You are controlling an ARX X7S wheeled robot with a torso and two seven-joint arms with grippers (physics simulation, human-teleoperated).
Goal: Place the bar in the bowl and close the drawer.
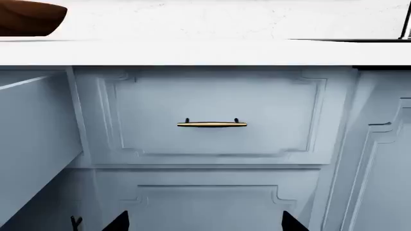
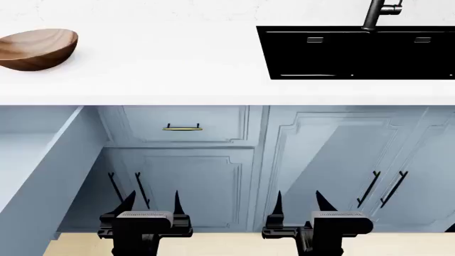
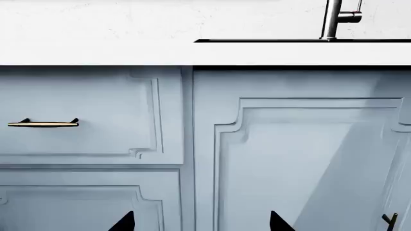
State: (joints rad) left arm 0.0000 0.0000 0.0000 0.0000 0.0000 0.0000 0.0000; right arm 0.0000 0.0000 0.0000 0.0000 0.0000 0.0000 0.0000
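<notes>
While both claws are hanging apart and empty, left claw (image 2: 151, 202) and right claw (image 2: 297, 201), the grainy wooden bowl (image 2: 35, 49) (round, shallow) is sitting up-left of them on the white bench (image 2: 163, 64), the drawer (image 2: 42, 165) jutting open beside the left claw.

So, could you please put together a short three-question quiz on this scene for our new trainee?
1. True or false: the bowl sits inside the black sink.
2. Multiple choice: the pulled-out drawer is on which side of the robot? A) its left B) its right C) straight ahead.
3. Short answer: is either the left gripper or the right gripper holding anything?

Key:
1. False; it rests on the white countertop, well left of the sink.
2. A.
3. No; both are open and empty, low in front of the cabinets.
</notes>
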